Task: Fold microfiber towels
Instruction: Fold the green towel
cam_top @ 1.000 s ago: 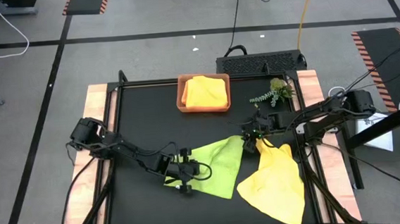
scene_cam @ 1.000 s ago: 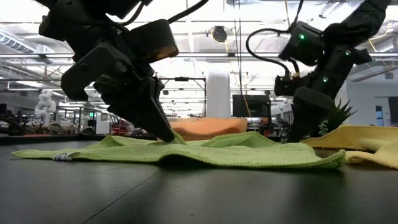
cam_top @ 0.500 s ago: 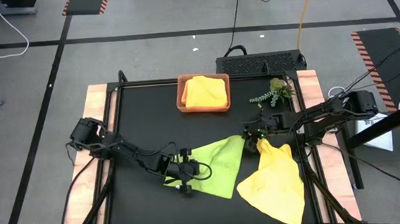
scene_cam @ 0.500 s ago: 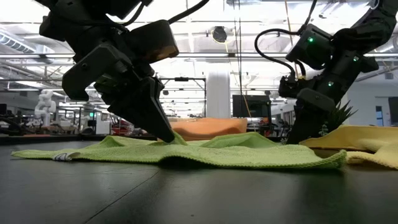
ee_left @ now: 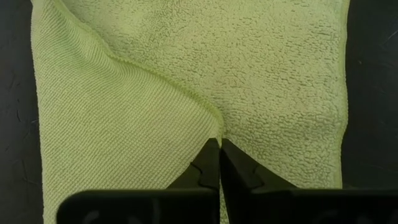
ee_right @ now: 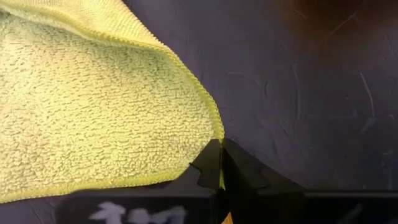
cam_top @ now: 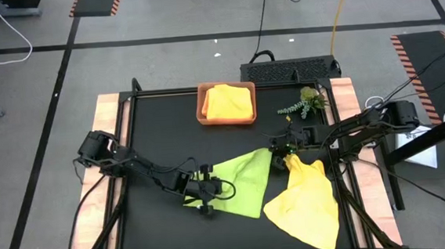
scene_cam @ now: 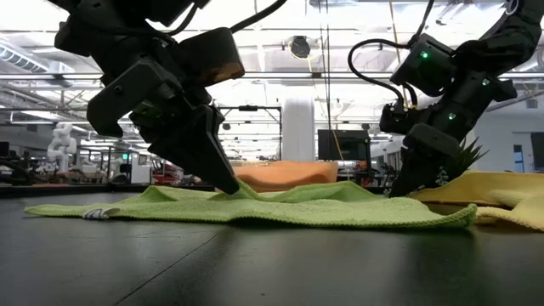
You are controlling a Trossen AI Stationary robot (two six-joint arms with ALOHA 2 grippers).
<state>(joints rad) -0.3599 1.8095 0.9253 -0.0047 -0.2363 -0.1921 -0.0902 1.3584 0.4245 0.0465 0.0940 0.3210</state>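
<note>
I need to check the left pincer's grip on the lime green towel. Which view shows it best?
The left wrist view: the left pincer is shut on the lime green towel at a fold edge. The high view shows only the arm over it; the low view shows the cloth tented beneath.

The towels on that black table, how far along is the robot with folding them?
Done, it seems: a yellow towel lies folded in the orange tray. In hand: the lime green towel, with the left gripper shut on a folded-over edge and the right gripper pinching a corner of the spread yellow towel, both low on the table. Left: finishing that fold, then the spread yellow towel beside it.
</note>
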